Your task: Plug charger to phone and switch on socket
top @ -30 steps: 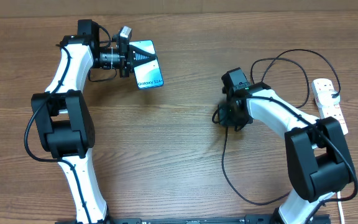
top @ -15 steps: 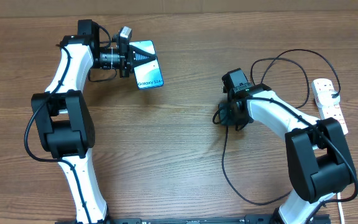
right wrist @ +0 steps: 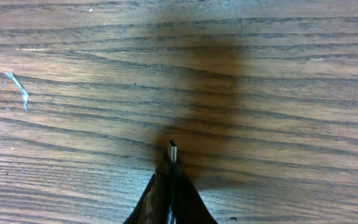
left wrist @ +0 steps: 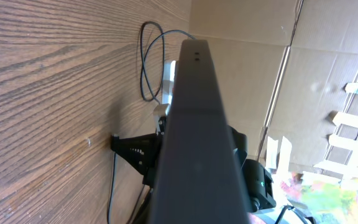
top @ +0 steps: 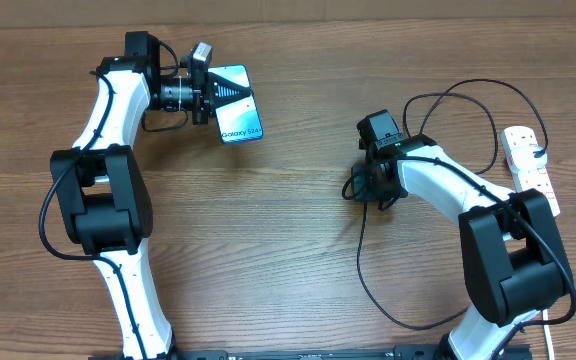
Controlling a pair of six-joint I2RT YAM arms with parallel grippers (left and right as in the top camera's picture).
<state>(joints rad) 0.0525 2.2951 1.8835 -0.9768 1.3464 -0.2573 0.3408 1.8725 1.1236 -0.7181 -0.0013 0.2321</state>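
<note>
The phone (top: 238,117), turquoise screen with "Galaxy" text, is held in the air over the left-centre of the table, and my left gripper (top: 224,92) is shut on its upper end. In the left wrist view its dark edge (left wrist: 194,137) fills the middle. My right gripper (top: 353,186) sits mid-table, shut on the charger plug, whose metal tip (right wrist: 173,150) sticks out past the fingertips just above the wood. The charger cable (top: 360,262) loops down and round to the socket (top: 530,168), a white power strip at the right edge.
The black cable (top: 458,95) also loops above the right arm. In the left wrist view, cardboard boxes (left wrist: 328,93) stand beyond the table's far side. Bare wooden table (top: 268,250) lies between the arms.
</note>
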